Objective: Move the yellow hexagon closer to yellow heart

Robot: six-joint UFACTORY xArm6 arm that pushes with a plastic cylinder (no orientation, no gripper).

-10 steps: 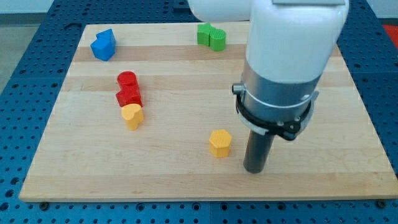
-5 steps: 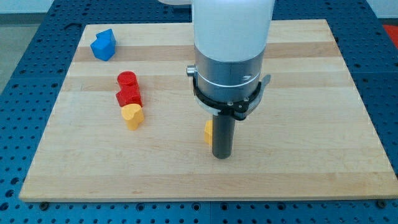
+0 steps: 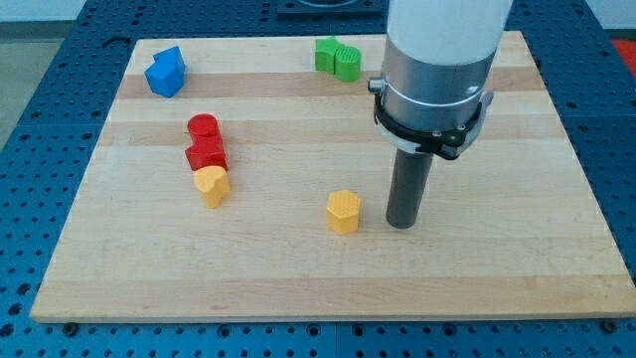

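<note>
The yellow hexagon point(image 3: 344, 211) lies on the wooden board, below the middle. The yellow heart point(image 3: 211, 185) lies to its left, about a third of the board's width away, just under the red blocks. My tip point(image 3: 401, 224) rests on the board a little to the right of the yellow hexagon, with a small gap between them.
Two red blocks point(image 3: 206, 144) stand stacked close together just above the yellow heart. A blue block point(image 3: 165, 72) is at the board's top left. A green block point(image 3: 338, 58) is at the top middle. The board's edge point(image 3: 328, 310) runs along the view's bottom.
My tip swept left against the yellow hexagon, nudging it slightly left, then drew back to the right. The hexagon now shows fully again.
</note>
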